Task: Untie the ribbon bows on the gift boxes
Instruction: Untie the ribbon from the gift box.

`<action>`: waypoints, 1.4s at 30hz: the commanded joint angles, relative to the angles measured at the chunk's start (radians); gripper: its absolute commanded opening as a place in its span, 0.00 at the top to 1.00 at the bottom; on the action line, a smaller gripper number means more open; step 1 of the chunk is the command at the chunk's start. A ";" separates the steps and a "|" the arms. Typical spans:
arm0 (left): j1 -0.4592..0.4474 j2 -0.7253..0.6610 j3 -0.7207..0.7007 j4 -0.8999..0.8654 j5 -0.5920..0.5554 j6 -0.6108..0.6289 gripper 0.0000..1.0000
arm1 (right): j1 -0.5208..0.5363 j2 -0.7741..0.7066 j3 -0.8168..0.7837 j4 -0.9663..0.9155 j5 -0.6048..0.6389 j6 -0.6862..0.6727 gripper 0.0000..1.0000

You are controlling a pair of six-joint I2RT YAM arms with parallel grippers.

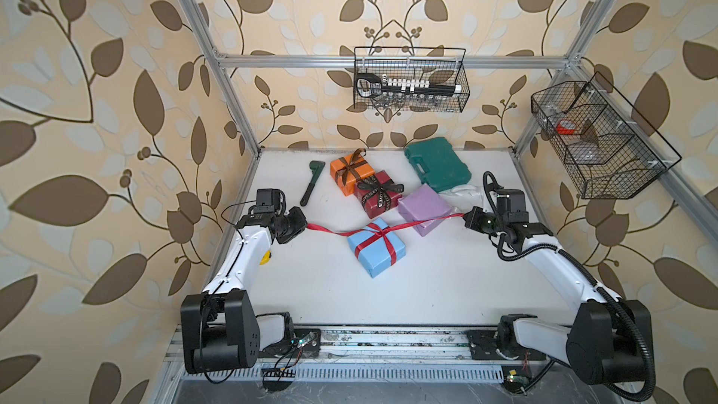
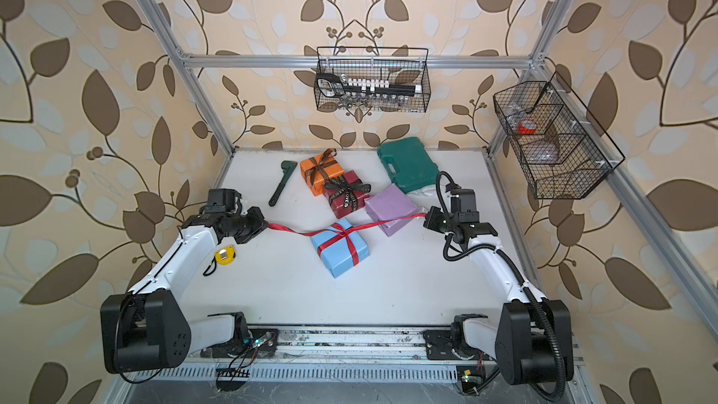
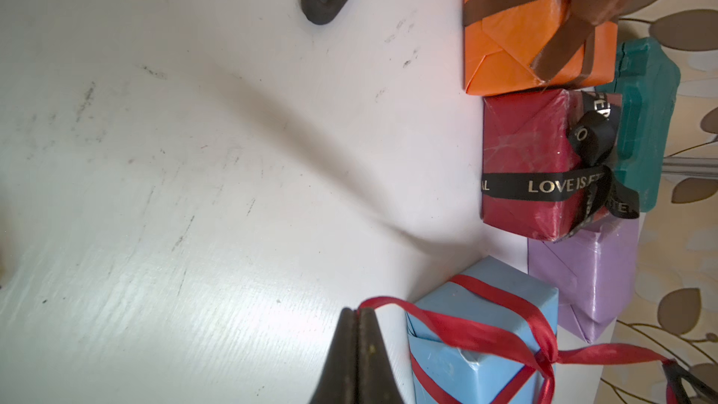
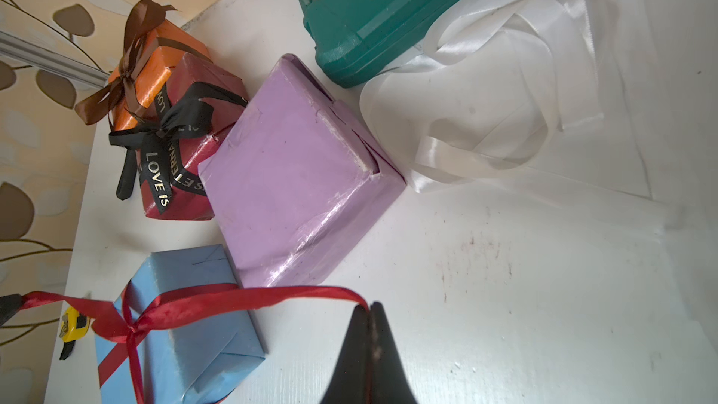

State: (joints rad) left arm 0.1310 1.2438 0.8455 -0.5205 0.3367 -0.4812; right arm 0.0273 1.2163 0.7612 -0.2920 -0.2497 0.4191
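The red ribbon point(image 1: 382, 232) is pinched at one end by the left jaws and at the other by the right jaws, both pairs pressed together on it. It is stretched between them and knotted over the blue box point(image 1: 373, 262), which lies midway. The lilac box point(image 1: 425, 205) is set just beside the right jaws, its paper bare. A white ribbon point(image 4: 447, 145) lies loose beyond, by the green case point(image 1: 437, 165). Farther beyond, the dark red box point(image 1: 382, 178) and orange box point(image 1: 361, 174) touch, with the black bow point(image 1: 382, 189) and brown bow point(image 1: 354, 159) tied. The worktop point(image 1: 427, 293) behind both jaws is open to its front edge, save a tape measure point(image 2: 224, 256) beside the left arm. A socket rail point(image 1: 408, 87) is held in the back basket point(image 1: 410, 49), and something red point(image 1: 565, 126) in the side basket point(image 1: 621, 165).
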 commanded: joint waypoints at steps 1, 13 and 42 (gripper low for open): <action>0.039 -0.021 0.017 0.005 0.014 -0.015 1.00 | -0.007 0.000 -0.008 -0.029 0.018 0.008 1.00; 0.015 -0.008 0.025 0.004 0.193 0.034 0.01 | 0.008 -0.031 -0.015 0.011 -0.146 0.006 0.24; -0.514 0.056 -0.180 0.353 0.063 -0.274 0.07 | 0.531 0.501 0.331 0.053 -0.435 -0.177 0.55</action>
State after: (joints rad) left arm -0.3683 1.2709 0.6563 -0.2245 0.4103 -0.7444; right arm 0.5526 1.6833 1.0630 -0.2535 -0.6506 0.2771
